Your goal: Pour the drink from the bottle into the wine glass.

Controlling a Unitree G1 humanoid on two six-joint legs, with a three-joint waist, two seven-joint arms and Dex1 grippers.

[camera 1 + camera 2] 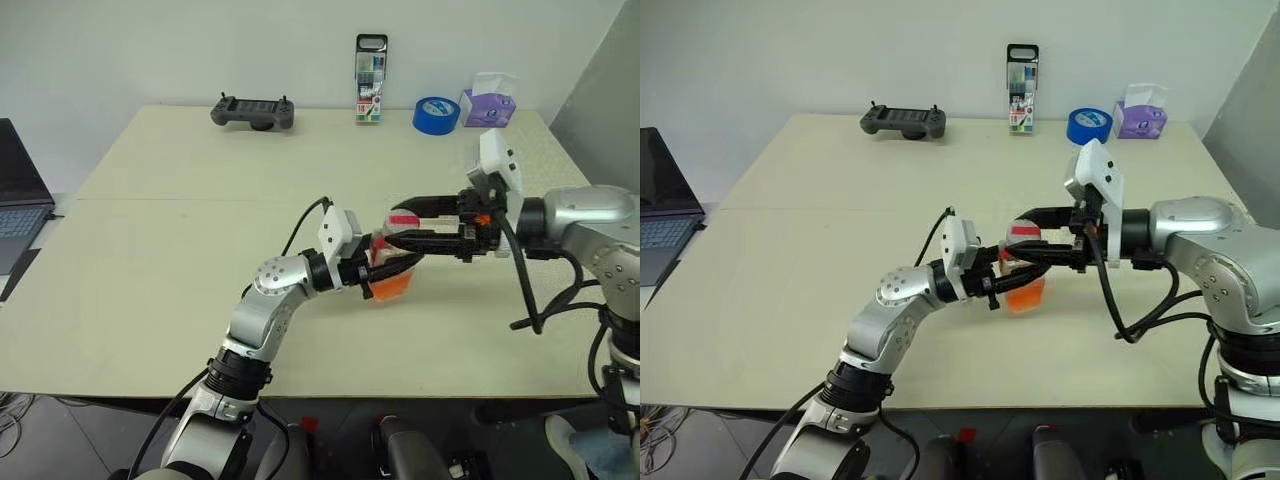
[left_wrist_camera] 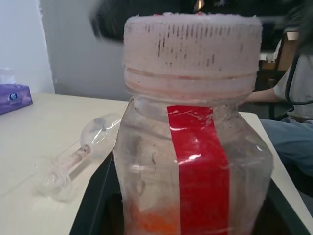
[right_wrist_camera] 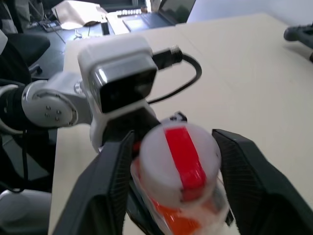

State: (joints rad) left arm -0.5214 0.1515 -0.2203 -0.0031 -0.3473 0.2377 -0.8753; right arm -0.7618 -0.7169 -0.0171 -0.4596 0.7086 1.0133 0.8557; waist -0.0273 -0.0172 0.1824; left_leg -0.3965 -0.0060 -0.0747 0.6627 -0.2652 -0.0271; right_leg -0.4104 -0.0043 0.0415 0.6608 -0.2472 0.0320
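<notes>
One ridged-cap plastic bottle held between two black-fingered grippers over a matte cream table.

The broad, smooth cream tabletop [image 1: 180, 260] carries one dark game controller [image 1: 253, 111], one blue tape roll [image 1: 436, 113] and one purple tissue box [image 1: 487, 106] at its far edge. Above its middle, the left gripper [image 1: 1002, 275] is clenched on the small clear plastic bottle [image 2: 195, 161] with its glossy red label strip and ribbed, pale-looking screw cap; orange-red translucent drink [image 1: 1024, 295] sits low inside. The right gripper [image 3: 177, 169] straddles the cap, its two matte fingers [image 3: 110, 181] parted either side. One clear stemmed wine glass [image 2: 78, 156] lies on its side on the table.
</notes>
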